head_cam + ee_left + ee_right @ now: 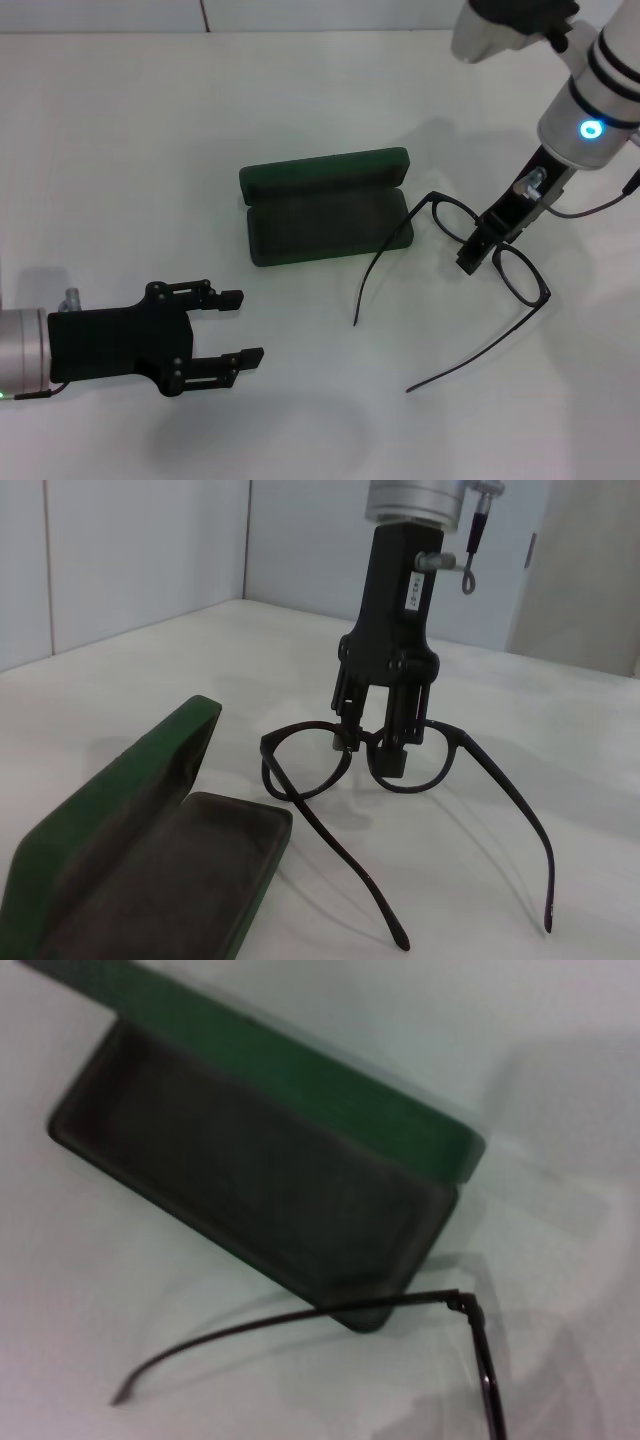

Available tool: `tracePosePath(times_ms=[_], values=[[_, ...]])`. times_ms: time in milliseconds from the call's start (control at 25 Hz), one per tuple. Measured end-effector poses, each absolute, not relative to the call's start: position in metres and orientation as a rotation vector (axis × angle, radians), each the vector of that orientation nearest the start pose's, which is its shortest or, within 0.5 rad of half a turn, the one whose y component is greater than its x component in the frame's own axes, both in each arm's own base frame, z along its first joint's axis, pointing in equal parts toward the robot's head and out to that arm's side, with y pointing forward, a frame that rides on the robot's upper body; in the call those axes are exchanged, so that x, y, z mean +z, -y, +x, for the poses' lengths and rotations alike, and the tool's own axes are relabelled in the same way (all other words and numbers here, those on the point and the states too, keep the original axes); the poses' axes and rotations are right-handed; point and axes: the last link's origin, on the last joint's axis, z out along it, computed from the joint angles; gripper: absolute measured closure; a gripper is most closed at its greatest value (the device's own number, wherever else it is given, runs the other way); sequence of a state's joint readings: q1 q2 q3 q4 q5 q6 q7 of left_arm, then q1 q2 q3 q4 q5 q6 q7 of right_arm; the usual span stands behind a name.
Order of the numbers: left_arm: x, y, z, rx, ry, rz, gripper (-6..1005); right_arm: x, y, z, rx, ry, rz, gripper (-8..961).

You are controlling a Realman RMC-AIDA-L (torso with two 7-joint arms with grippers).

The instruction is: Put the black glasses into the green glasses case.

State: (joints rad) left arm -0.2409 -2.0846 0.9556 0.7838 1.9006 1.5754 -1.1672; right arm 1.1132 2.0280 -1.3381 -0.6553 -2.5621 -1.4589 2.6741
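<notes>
The green glasses case [325, 205] lies open at the middle of the table, lid tipped back and dark lining showing [160, 870] [250, 1190]. The black glasses [520, 272] are just right of it, temple arms unfolded and pointing toward me. My right gripper [472, 258] comes down from above and is open around the bridge between the lenses; the left wrist view shows its fingers [395, 755] straddling the bridge of the black glasses [290, 730]. One temple arm [300, 1317] runs past the case's end. My left gripper [250, 325] hovers open at the near left, holding nothing.
The white table [120, 150] carries nothing else. Bare surface stretches behind, left of and in front of the case. A wall stands beyond the table's far edge [150, 570].
</notes>
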Motion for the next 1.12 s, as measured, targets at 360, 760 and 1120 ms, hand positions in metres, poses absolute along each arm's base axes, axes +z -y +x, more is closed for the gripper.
tracePosePath(times_ms=[360, 760, 1120], values=[[-0.0141, -0.2536, -0.3065, -0.554, 0.439, -2.817, 280, -0.0510, -0.4081, 0.1343, -0.742, -1.068, -2.578, 260], [-0.0154, -0.2549, -0.3062, -0.561, 0.448, -2.822, 280, -0.0511, -0.4084, 0.1330, -0.746, -1.060, -2.580, 782], [-0.0148, -0.2551, -0.3064, -0.561, 0.448, -2.820, 279, -0.0505, -0.4066, 0.1342, -0.775, -1.049, -2.578, 862]])
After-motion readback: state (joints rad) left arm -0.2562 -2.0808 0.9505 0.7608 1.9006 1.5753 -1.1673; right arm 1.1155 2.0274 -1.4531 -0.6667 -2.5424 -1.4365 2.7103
